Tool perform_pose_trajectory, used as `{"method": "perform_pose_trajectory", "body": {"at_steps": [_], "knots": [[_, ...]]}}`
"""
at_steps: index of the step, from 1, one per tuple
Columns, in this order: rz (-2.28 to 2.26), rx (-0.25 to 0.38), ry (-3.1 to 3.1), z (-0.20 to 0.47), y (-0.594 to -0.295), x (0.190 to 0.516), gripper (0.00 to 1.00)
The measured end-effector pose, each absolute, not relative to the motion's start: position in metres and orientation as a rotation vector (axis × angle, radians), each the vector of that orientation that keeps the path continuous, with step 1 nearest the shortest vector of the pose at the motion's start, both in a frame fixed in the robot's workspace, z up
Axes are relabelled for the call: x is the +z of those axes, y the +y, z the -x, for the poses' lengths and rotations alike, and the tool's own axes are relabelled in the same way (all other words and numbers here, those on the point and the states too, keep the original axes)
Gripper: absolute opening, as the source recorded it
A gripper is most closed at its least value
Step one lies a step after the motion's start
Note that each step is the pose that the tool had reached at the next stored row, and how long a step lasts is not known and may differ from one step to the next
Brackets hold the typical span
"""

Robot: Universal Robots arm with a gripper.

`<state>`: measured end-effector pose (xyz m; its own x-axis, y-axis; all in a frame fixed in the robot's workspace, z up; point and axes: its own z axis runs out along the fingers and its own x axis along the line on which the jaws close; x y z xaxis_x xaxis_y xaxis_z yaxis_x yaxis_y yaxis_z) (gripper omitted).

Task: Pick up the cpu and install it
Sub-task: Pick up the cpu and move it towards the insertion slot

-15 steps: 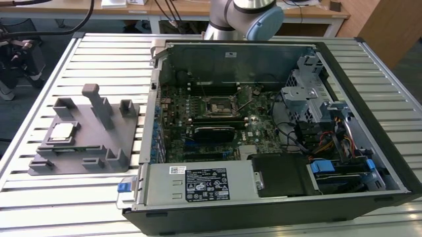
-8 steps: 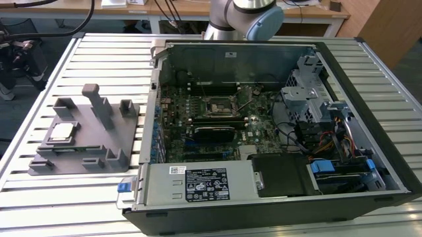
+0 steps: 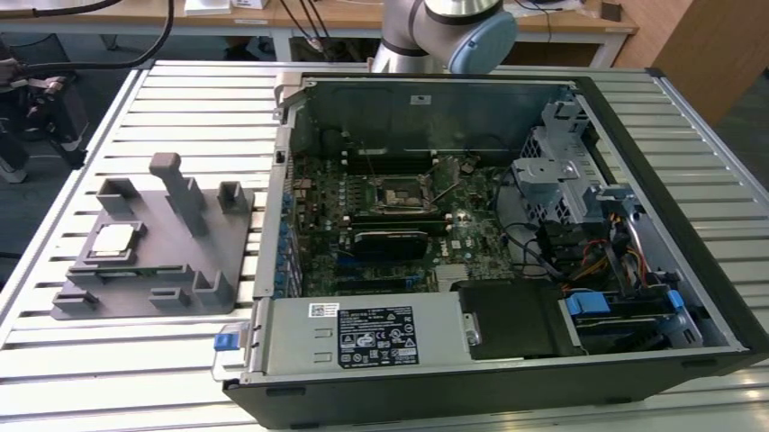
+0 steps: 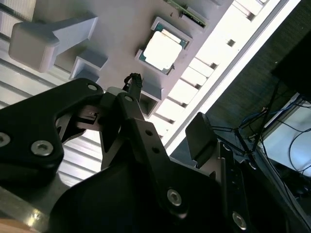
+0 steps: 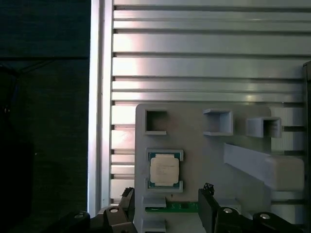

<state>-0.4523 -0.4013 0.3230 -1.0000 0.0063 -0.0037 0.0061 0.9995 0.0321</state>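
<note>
cpu (image 3: 113, 239): lies flat, silvery top up, in a shallow nest on the grey fixture (image 3: 180, 261), at the exterior view's left, well apart from the computer case (image 3: 360, 387).
Nest edges: in the first wrist view, low grey lips meet two opposite sides of the cpu (image 5: 164, 170); its other two sides stand free.
hand (image 5: 167, 191): partly open and holding nothing. It hovers above the fixture (image 5: 194, 145), and the chip lies in line with the gap between its dark fingers (image 5: 208, 204), touching neither.
Second wrist view: the hand (image 4: 166, 104) is again partly open, the cpu (image 4: 163, 50) beyond its tips.
Room around the chip: tall upright posts (image 3: 180, 193) stand just to the exterior view's right of it; a green board strip (image 5: 175, 208) lies just beside the nest.
tabletop (image 3: 193, 108): slatted metal; the fixture sits near its edge at the exterior view's left, with bare slats on the far side.
socket (image 3: 397, 193): square frame on the board inside the open case.
arm (image 3: 438, 31): its base rises at the far side, behind the case.
</note>
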Motion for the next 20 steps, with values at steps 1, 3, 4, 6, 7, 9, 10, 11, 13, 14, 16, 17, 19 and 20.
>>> {"method": "perform_pose_trajectory", "body": {"at_steps": [1, 3, 4, 6, 7, 9, 10, 11, 13, 14, 16, 17, 19, 20], "knots": [[-0.009, 0.044, 3.137, 0.452, -0.401, 0.322, 0.63], [-0.009, 0.039, 3.137, 0.452, -0.401, 0.319, 0.63], [-0.009, 0.039, 3.138, 0.452, -0.401, 0.318, 0.63], [-0.009, 0.039, 3.137, 0.452, -0.401, 0.315, 0.63], [-0.009, 0.039, 3.137, 0.452, -0.401, 0.313, 0.63], [-0.009, 0.039, 3.138, 0.452, -0.401, 0.31, 0.63], [-0.009, 0.039, 3.138, 0.452, -0.401, 0.309, 0.63], [-0.009, 0.039, 3.138, 0.452, -0.401, 0.308, 0.63], [-0.009, 0.039, 3.137, 0.452, -0.401, 0.307, 0.63], [-0.009, 0.039, 3.138, 0.452, -0.401, 0.306, 0.63], [-0.009, 0.039, 3.138, 0.452, -0.401, 0.306, 0.63], [-0.009, 0.039, 3.138, 0.452, -0.401, 0.306, 0.63], [-0.01, 0.039, 3.138, 0.452, -0.401, 0.305, 0.63], [-0.01, 0.039, 3.138, 0.452, -0.401, 0.305, 0.63]]}}
